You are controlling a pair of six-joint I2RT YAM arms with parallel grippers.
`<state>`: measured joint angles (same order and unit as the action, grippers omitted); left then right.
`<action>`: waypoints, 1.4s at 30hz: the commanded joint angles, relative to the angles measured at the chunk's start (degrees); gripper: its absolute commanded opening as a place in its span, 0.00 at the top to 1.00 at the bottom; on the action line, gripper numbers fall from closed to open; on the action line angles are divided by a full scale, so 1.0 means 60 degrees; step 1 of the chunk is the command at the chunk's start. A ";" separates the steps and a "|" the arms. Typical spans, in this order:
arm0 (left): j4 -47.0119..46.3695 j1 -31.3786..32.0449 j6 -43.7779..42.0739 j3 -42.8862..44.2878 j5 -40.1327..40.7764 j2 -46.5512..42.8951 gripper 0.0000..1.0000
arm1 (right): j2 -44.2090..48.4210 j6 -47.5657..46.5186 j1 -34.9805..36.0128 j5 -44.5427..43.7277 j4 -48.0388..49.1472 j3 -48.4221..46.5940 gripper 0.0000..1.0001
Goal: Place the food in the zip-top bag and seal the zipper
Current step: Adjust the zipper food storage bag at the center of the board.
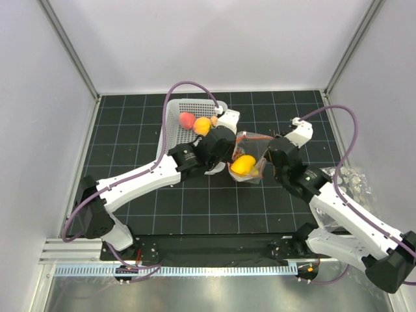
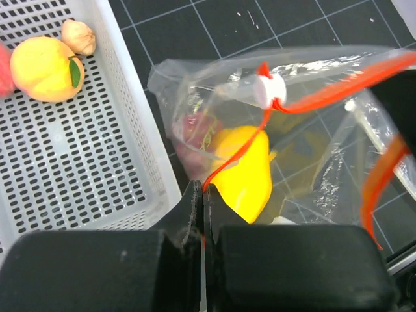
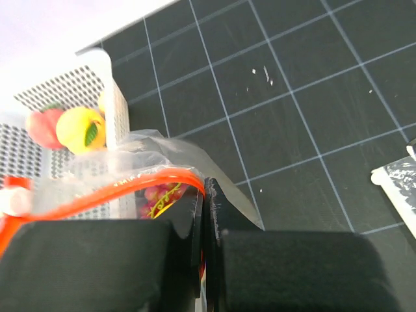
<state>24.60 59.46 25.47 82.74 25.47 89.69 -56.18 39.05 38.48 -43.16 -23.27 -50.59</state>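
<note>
The clear zip-top bag point(image 1: 250, 160) hangs between my two grippers at the mat's centre, mouth open. Inside it lie a yellow pear point(image 2: 247, 170) and dark red grapes point(image 2: 193, 132). My left gripper point(image 2: 203, 195) is shut on the red-orange zipper point(image 2: 338, 88) at one side of the mouth. My right gripper point(image 3: 203, 188) is shut on the zipper strip point(image 3: 110, 192) at the other side. A white slider point(image 2: 268, 91) sits on the strip. A yellow-orange fruit point(image 2: 44, 68), a pink-red peach point(image 1: 187, 119) and a tiny peach-coloured ball point(image 2: 78, 37) lie in the white basket point(image 2: 71, 169).
The white perforated basket point(image 1: 182, 133) stands just left of the bag, close to my left arm. A clear dotted plastic sheet point(image 1: 351, 179) lies at the right edge of the mat by my right arm.
</note>
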 commanded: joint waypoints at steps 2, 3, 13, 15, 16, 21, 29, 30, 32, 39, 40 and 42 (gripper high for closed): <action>-0.0306 -0.0037 0.0046 0.0169 -0.0055 0.0503 1.00 | 0.1697 0.0422 0.0017 -0.1274 0.0359 0.0387 0.99; -0.0234 -0.0052 0.0061 0.0359 -0.0216 0.0636 1.00 | 0.1935 0.0276 0.0017 -0.1158 0.0638 0.0563 0.99; -0.0173 -0.0651 0.0120 0.0025 -0.0407 0.0259 0.79 | 0.1310 -0.0532 0.0017 0.0469 0.1476 0.0786 0.99; -0.0320 -0.0813 0.0134 -0.0355 -0.0511 -0.0006 0.43 | 0.1191 -0.0429 0.0017 0.0469 0.1431 0.0755 0.99; -0.0393 -0.1017 0.0207 -0.0459 -0.0452 -0.0210 0.35 | 0.1161 -0.0385 0.0017 0.0469 0.1490 0.0785 0.99; -0.0247 -0.2320 0.0923 -0.0971 -0.0831 -0.0286 0.22 | 0.1248 -0.0282 0.0017 0.0513 0.1900 0.1136 0.99; 0.1579 -0.3392 0.0252 0.0606 -0.1534 0.2345 0.27 | 0.1322 -0.0253 0.0017 0.0469 0.1915 0.1180 0.99; 0.2628 -0.3392 0.0251 0.1407 -0.1782 0.2757 0.28 | 0.1336 -0.0253 0.0003 0.0469 0.1915 0.1180 0.99; 0.3790 -0.3363 0.0368 0.2711 -0.2048 0.3418 0.38 | 0.1351 -0.0238 0.0003 0.0469 0.1915 0.1195 0.99; 0.4542 -0.2925 0.0851 0.1758 -0.1829 0.3144 0.40 | 0.1395 -0.0209 0.0003 0.0352 0.1871 0.1180 0.98; 0.4630 -0.2763 0.0852 0.1433 -0.1771 0.2751 0.41 | 0.1395 -0.0195 0.0003 0.0381 0.1900 0.1195 0.98; 0.4980 -0.2006 0.0837 0.0408 -0.1070 0.2325 0.47 | 0.1366 -0.0180 0.0017 0.0585 0.1929 0.1166 0.98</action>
<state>47.68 42.46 29.80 90.67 15.81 109.84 -49.08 36.82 38.61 -39.24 -14.90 -43.16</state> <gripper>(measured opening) 0.542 0.042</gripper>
